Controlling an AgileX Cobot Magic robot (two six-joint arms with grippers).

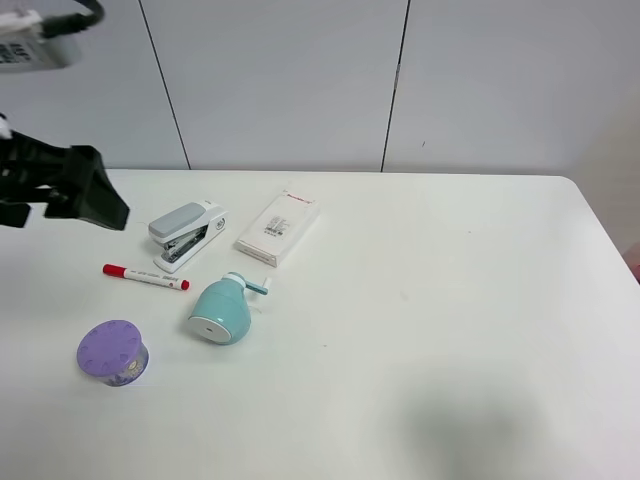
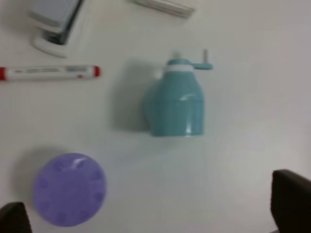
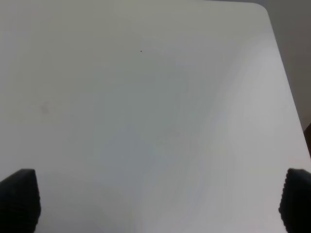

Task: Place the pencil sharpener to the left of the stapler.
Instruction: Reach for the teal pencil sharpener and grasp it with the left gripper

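Note:
The teal pencil sharpener [image 1: 222, 308] lies on its side on the white table, its crank toward the back right. It is in front and slightly right of the white stapler [image 1: 186, 233]. In the left wrist view the pencil sharpener [image 2: 177, 104] is central and the stapler [image 2: 58, 22] sits at a corner. My left gripper [image 1: 100, 200] hovers open above the table's left edge, left of the stapler and apart from both; only its fingertips [image 2: 291, 204] show, wide apart with nothing between them. My right gripper [image 3: 158, 201] is open over bare table.
A red-capped white marker [image 1: 145, 277] lies between stapler and sharpener. A round purple container [image 1: 113, 352] stands front left. A flat white box [image 1: 277, 229] lies right of the stapler. The table's right edge [image 3: 286, 87] shows in the right wrist view.

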